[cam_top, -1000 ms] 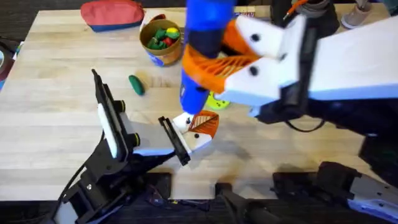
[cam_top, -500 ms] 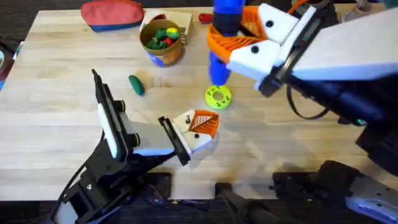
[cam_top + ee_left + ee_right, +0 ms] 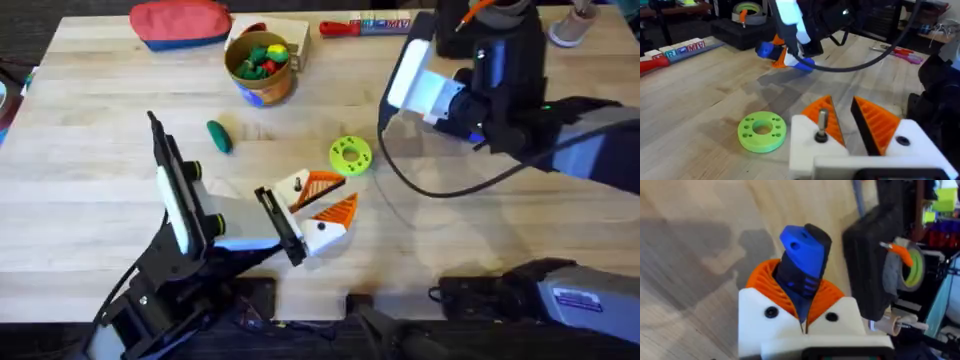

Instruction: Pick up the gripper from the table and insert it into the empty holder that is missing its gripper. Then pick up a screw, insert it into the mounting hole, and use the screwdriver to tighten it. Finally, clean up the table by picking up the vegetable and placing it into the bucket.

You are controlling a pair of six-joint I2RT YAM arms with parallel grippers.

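— Where do we see the right gripper (image 3: 805, 315)?

— Over the far right part of the table (image 3: 100, 200), away from the parts in the middle. In the right wrist view its white fingers with orange ribbed pads (image 3: 765, 280) are clenched around the blue screwdriver (image 3: 802, 262). In the left wrist view we see that same screwdriver (image 3: 785, 52) low over the wood beyond the lime-green disc (image 3: 762, 131).

— And the left gripper (image 3: 285, 228)?

— It rests near the middle of the table, with the white blocks as its fingers. Its jaws stand partly open: from overhead and in the wrist view we see the two blocks parted.

— What about the holder (image 3: 290, 188) and the orange gripper (image 3: 320, 185)?

— In the overhead view we see two white blocks side by side, each bearing an orange wedge. The farther one is the holder, with the orange gripper seated on it and a screw (image 3: 821, 125) standing upright in its top, still proud of the surface.

— The vegetable (image 3: 219, 136)?

— It lies on the table to the left of the blocks, apart from them, and near the bucket (image 3: 262, 88), which sits farther back with colourful toys inside. A red pouch (image 3: 180, 22) lies at the far left edge, and a red-handled screwdriver (image 3: 365, 26) along the far edge.
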